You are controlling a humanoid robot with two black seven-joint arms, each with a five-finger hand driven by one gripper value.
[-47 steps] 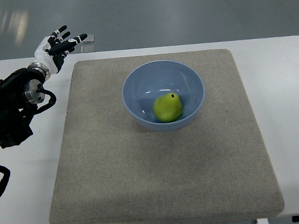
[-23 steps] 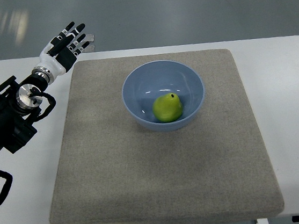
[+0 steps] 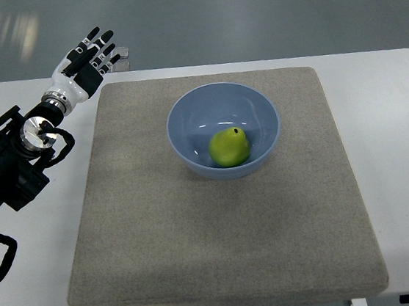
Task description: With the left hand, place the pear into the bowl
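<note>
White tabletop fills most of your frame, with grey floor across the top and a square beige mat laid over the table's middle. You see the pear, yellow-green with its dark stem end up, lying inside the blue bowl, low on the bowl's near side. That bowl stands on the mat, slightly above the frame's centre. Look well away to the upper left and you find the left hand, just off the mat's far left corner, its fingers stretched out straight and slightly fanned, holding nothing. Its black arm runs down to the left edge of the frame over bare table.
</note>
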